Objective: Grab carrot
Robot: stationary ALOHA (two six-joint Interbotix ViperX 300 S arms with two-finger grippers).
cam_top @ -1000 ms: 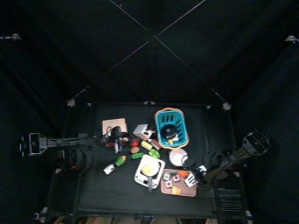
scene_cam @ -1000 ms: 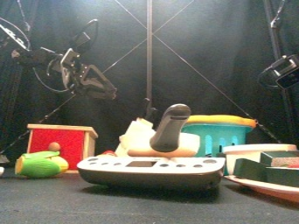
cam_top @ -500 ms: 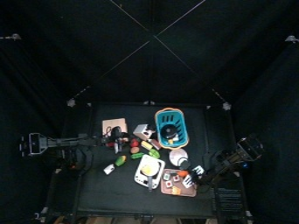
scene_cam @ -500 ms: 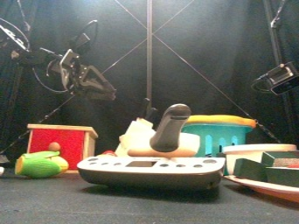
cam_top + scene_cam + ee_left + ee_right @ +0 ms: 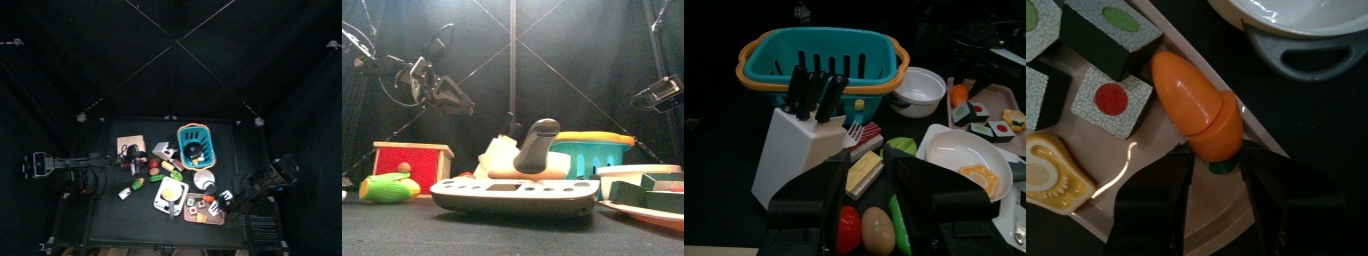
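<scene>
The carrot (image 5: 1197, 105) is orange with a green stub and lies along the edge of a pinkish tray (image 5: 1160, 215) of sushi pieces. My right gripper (image 5: 1221, 165) is low over it, jaws open on either side of the carrot's stub end. From above, that gripper (image 5: 227, 199) sits at the table's front right beside the tray (image 5: 203, 212). The carrot (image 5: 957, 95) also shows small in the left wrist view. My left gripper (image 5: 869, 190) hangs open above the table's left side, holding nothing.
A white pot (image 5: 1300, 30) stands right behind the carrot. A teal basket (image 5: 818, 60), a knife block (image 5: 798, 145), a white bowl (image 5: 925, 90) and a frying pan crowd the middle. A white toy stove stands near the front and a red box (image 5: 412, 160) toward the back left.
My right arm has sunk lower and drawn slightly toward the table's front. The left arm has stayed where it was.
</scene>
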